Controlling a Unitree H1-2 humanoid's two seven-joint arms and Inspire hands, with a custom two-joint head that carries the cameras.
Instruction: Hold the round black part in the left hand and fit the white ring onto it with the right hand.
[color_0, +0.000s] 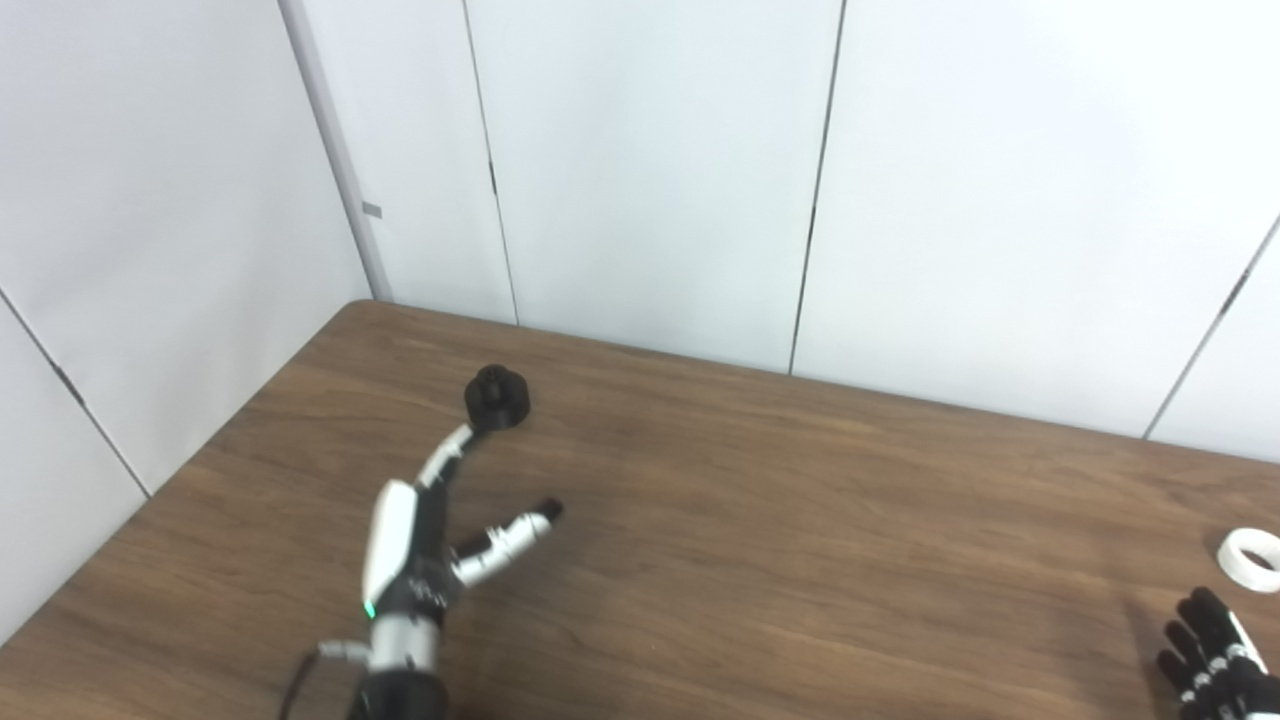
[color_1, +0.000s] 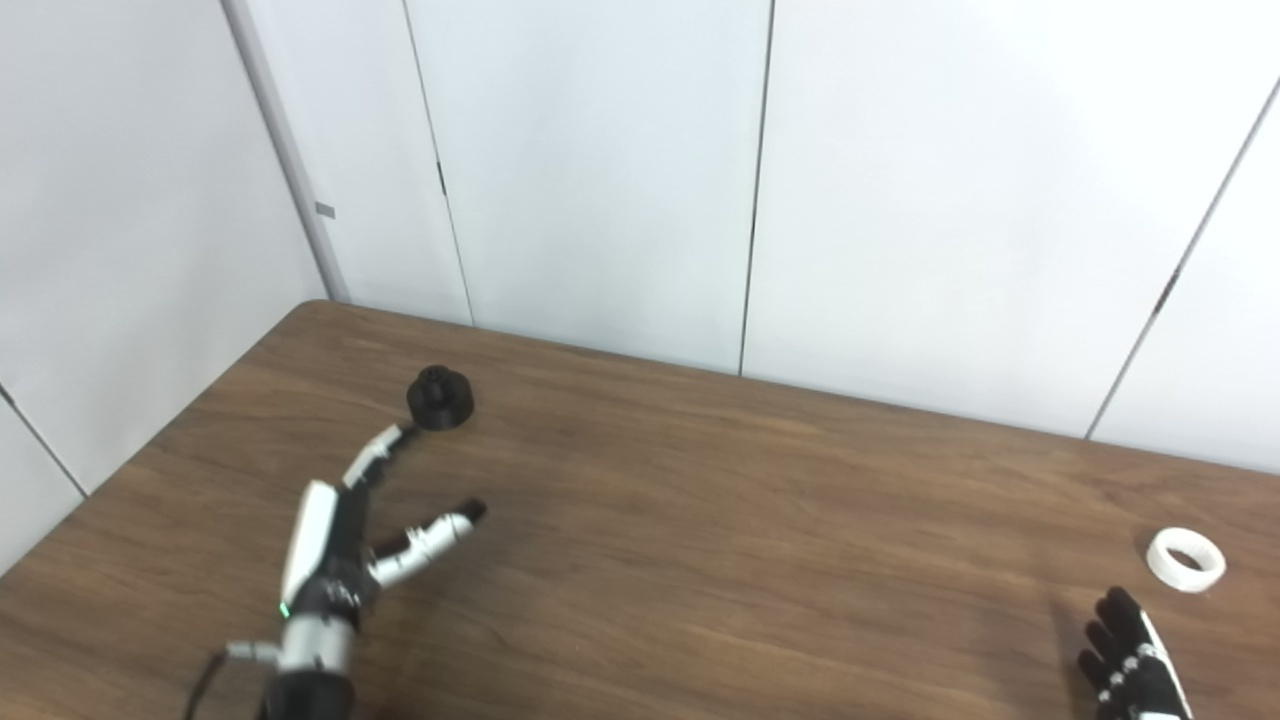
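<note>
Reaching left hand (color_0: 415, 545), fingers (color_0: 447, 455) spread, empty, tips at round black plastic part (color_0: 497, 397); may shove it across wooden worktop (color_0: 760, 520). Right hand (color_1: 1135, 665) empty, open beside white ring (color_1: 1186, 559).

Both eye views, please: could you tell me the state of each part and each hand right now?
Round black part: standing on the table, not yet held.
White ring: lying flat on the table, untouched, apart from the black part.
Left hand: open, fingers spread, fingertips reaching up to the black part.
Right hand: open, holding nothing, just short of the ring.
</note>
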